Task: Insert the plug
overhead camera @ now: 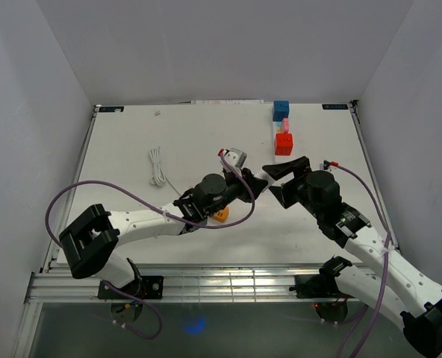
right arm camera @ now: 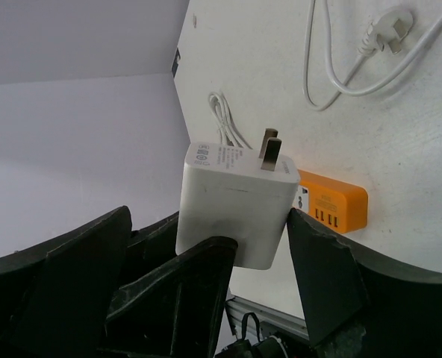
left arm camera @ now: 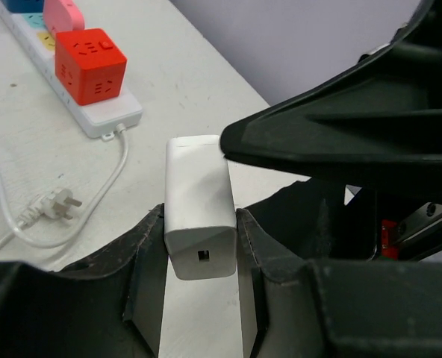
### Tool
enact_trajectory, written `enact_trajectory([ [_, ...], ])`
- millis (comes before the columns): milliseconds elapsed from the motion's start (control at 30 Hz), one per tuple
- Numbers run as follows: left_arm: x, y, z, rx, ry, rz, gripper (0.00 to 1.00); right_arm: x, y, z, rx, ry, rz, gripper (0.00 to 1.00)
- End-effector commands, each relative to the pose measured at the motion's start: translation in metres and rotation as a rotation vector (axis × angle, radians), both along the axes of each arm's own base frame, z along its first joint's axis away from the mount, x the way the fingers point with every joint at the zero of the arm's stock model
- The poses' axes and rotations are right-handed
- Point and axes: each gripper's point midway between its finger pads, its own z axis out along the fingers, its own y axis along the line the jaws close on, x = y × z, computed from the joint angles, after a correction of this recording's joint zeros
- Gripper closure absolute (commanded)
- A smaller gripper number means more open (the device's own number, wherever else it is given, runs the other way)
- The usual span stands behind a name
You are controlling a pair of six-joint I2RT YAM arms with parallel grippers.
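The left arm [overhead camera: 142,220] extends from its base at the near left toward the middle of the bench [overhead camera: 131,142], with the forearm low and angled to the right. The left gripper [overhead camera: 234,165] has its jaws pressed against both flanks of a white charger plug [left arm camera: 198,216]. The right arm [overhead camera: 378,250] stretches in from the near right. The right gripper [overhead camera: 275,183] faces the left one with its jaws spread wide, one finger just at the plug's far corner.

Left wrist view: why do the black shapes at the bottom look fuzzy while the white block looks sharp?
Left wrist view: the left tool, clamping the white charger, sits nearest the lens, so it looks soft; top external view: the metal rail glares.
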Motion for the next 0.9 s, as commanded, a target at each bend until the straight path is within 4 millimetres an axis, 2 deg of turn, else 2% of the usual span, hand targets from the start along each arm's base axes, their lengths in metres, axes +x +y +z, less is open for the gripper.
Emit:
enact_trajectory([
  [0, 0.001, 0.014, 0.03, 0.014, 0.004, 0.051, 1.0, 0.006, -0.012, 0.027, 0.006, -0.094, -0.064, 0.11],
  [33, 0.003, 0.014, 0.039, 0.022, 0.01, 0.06, 1.0, 0.007, -0.017, 0.028, -0.011, -0.105, -0.085, 0.11],
  [67, 0.003, 0.021, 0.026, 0.09, 0.058, 0.084, 1.0, 0.007, -0.021, 0.027, -0.025, -0.109, -0.095, 0.11],
  [100, 0.003, 0.025, 0.025, 0.109, 0.083, 0.101, 1.0, 0.008, -0.026, 0.03, -0.038, -0.12, -0.12, 0.11],
  [133, 0.006, 0.027, 0.031, 0.115, 0.103, 0.119, 1.0, 0.008, -0.029, 0.031, -0.061, -0.129, -0.123, 0.11],
  [167, 0.002, 0.036, 0.02, 0.176, 0.147, 0.13, 1.0, 0.007, -0.032, 0.029, -0.079, -0.126, -0.133, 0.11],
  [267, -0.001, 0.055, 0.015, 0.254, 0.206, 0.166, 1.0, 0.005, -0.041, 0.026, -0.124, -0.133, -0.151, 0.11],
  [333, -0.003, 0.068, 0.025, 0.274, 0.199, 0.176, 1.0, 0.004, -0.045, 0.024, -0.156, -0.14, -0.156, 0.11],
  [367, -0.008, 0.078, 0.017, 0.331, 0.224, 0.179, 1.0, 0.004, -0.046, 0.023, -0.176, -0.149, -0.152, 0.11],
  [400, -0.008, 0.082, 0.029, 0.334, 0.219, 0.18, 1.0, 0.005, -0.047, 0.023, -0.226, -0.171, -0.136, 0.11],
  [433, -0.007, 0.09, 0.028, 0.369, 0.225, 0.186, 1.0, 0.005, -0.05, 0.022, -0.259, -0.171, -0.137, 0.1],
  [467, -0.013, 0.101, 0.018, 0.439, 0.261, 0.186, 1.0, 0.006, -0.051, 0.018, -0.293, -0.169, -0.13, 0.09],
  [500, -0.013, 0.104, 0.027, 0.446, 0.263, 0.184, 1.0, 0.007, -0.052, 0.02, -0.346, -0.191, -0.114, 0.09],
  [567, -0.02, 0.118, 0.017, 0.533, 0.311, 0.174, 1.0, 0.008, -0.051, 0.017, -0.397, -0.2, -0.085, 0.09],
  [667, -0.025, 0.128, 0.017, 0.573, 0.317, 0.145, 1.0, 0.013, -0.044, 0.006, -0.5, -0.206, -0.01, 0.09],
  [800, -0.021, 0.139, 0.012, 0.612, 0.343, 0.092, 1.0, 0.016, -0.032, 0.003, -0.572, -0.262, 0.089, 0.08],
  [833, -0.014, 0.145, 0.013, 0.61, 0.351, 0.096, 1.0, 0.015, -0.027, 0.0, -0.596, -0.289, 0.132, 0.08],
  [867, -0.015, 0.145, 0.01, 0.624, 0.356, 0.053, 1.0, 0.017, -0.022, 0.005, -0.592, -0.326, 0.149, 0.08],
])
